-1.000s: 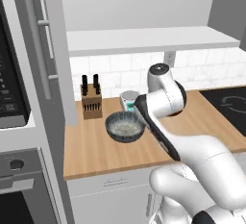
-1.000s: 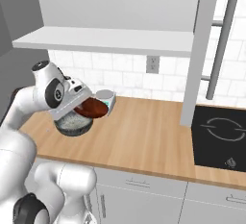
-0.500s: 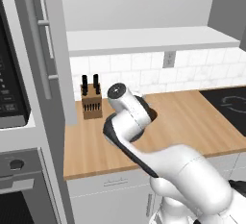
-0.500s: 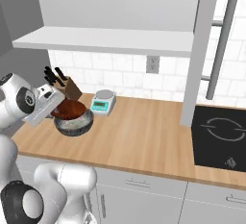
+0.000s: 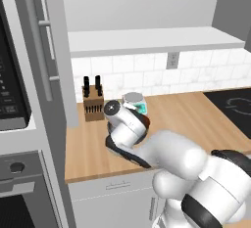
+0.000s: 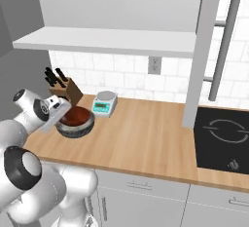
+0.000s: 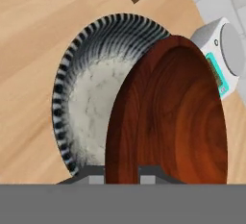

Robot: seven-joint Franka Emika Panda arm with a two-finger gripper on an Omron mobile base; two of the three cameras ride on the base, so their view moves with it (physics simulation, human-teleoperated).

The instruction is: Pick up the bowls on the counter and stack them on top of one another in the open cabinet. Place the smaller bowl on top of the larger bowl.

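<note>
Hand (image 7: 121,174) clamped on the reddish wooden bowl (image 7: 168,117), swung further left since before, now over the ribbed grey bowl (image 7: 86,98) on the tabletop (image 6: 141,138).

Glossy reddish-brown wooden small bowl (image 7: 173,117), larger bowl (image 7: 91,98) ribbed dark outside and speckled matt stone-like grey inside, pale wood-grain tabletop (image 7: 33,35), smooth white plastic scale (image 7: 223,55).

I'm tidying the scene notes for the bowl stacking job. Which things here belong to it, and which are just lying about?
Belong to the job:
gripper, shut on the brown wooden bowl
ribbed grey bowl
counter
open cabinet shelf

Lying about:
knife block
kitchen scale
cooktop
</note>
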